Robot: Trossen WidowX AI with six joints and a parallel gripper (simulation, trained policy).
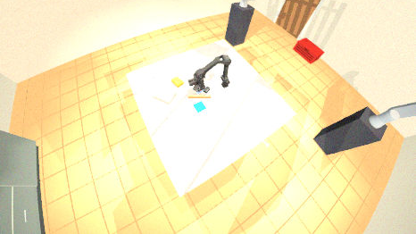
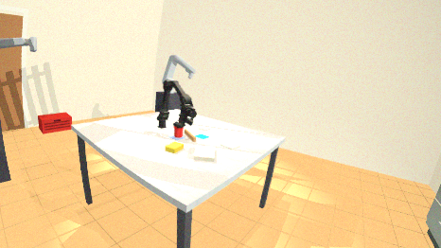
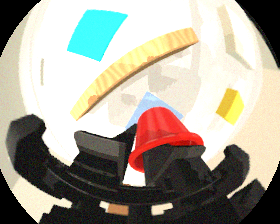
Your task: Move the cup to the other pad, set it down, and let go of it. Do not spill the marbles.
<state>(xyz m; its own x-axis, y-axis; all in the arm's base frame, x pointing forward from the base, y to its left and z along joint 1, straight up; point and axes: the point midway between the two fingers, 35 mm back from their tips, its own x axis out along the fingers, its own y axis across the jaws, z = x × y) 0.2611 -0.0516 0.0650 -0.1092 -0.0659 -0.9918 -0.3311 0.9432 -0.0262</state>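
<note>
Red cup (image 2: 178, 132) (image 3: 161, 125)'s at the pale blue pad (image 2: 173, 137) (image 3: 149, 102), pincer (image 1: 201, 89) (image 2: 179, 124) (image 3: 139, 126) nearly closed with its side pinched. I'd lift gently, keep it level and clear the wooden bar (image 1: 199, 96) (image 2: 190, 135) (image 3: 136, 62).

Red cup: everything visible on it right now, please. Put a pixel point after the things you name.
The cup (image 2: 178, 132) (image 3: 161, 125) is plain red, smooth and plastic-looking, round, tapering from a flared rim to a narrower base. It stands about upright at the blue pad (image 2: 175, 137) (image 3: 150, 102), beside the wooden strip (image 2: 190, 135) (image 3: 136, 62). The gripper (image 2: 179, 125) (image 3: 139, 126) is shut on it near the rim, one finger overlapping the rim in the wrist view. Whether its base bears on the pad is unclear, and its inside is out of sight, so no marbles can be confirmed.
</note>
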